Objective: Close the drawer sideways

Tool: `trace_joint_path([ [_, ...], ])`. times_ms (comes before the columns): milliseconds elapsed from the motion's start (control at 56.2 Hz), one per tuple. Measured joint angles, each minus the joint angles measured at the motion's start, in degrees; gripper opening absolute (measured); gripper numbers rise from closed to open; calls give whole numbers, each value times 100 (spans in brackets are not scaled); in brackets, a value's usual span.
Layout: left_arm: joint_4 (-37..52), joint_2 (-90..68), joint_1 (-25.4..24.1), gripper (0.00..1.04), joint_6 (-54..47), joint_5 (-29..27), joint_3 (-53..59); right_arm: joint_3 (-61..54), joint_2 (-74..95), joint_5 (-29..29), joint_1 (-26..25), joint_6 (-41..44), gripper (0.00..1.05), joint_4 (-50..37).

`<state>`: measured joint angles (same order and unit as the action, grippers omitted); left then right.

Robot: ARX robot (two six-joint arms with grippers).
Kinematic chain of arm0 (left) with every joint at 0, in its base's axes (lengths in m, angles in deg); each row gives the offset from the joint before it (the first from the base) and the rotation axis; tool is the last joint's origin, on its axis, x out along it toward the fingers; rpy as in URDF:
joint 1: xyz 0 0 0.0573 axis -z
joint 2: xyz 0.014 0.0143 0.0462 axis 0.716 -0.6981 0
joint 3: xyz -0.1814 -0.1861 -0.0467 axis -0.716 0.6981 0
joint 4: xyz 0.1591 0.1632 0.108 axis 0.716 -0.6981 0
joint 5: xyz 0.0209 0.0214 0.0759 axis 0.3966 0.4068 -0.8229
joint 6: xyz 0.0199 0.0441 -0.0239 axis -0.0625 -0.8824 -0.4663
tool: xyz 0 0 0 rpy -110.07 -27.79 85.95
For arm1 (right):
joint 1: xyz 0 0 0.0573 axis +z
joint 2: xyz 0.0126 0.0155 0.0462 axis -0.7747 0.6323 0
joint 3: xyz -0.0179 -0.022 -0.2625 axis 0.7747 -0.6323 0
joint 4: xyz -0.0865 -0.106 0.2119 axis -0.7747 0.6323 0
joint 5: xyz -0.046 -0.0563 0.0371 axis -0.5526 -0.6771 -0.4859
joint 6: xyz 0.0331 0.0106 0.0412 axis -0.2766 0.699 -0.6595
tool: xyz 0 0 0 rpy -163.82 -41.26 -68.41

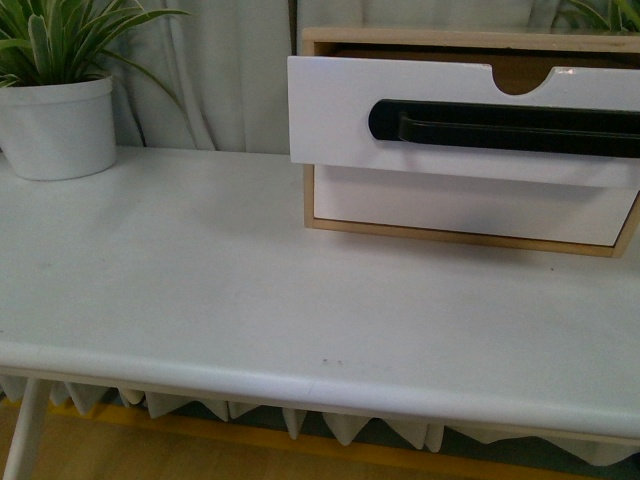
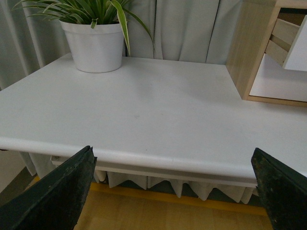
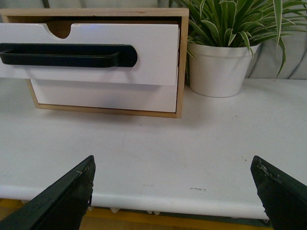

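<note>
White table [image 1: 200, 300], drawer [image 1: 335, 105] jutting past cabinet [image 1: 450, 41] front

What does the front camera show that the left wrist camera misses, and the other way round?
Only the front view shows the face of the drawer, with its black handle and half-round notch. Only the left wrist view shows the wooden side of the cabinet and the left claw, wide open. Both show the white table, the potted plant and the drawer pulled out.
</note>
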<state>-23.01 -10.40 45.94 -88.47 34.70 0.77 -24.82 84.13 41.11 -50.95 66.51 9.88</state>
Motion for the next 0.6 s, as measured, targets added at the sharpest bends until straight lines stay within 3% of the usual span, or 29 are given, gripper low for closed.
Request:
trace_joint_path([
  [605, 0, 0, 0, 98, 0, 0, 0, 0, 0, -2, 0, 0, 95, 0],
])
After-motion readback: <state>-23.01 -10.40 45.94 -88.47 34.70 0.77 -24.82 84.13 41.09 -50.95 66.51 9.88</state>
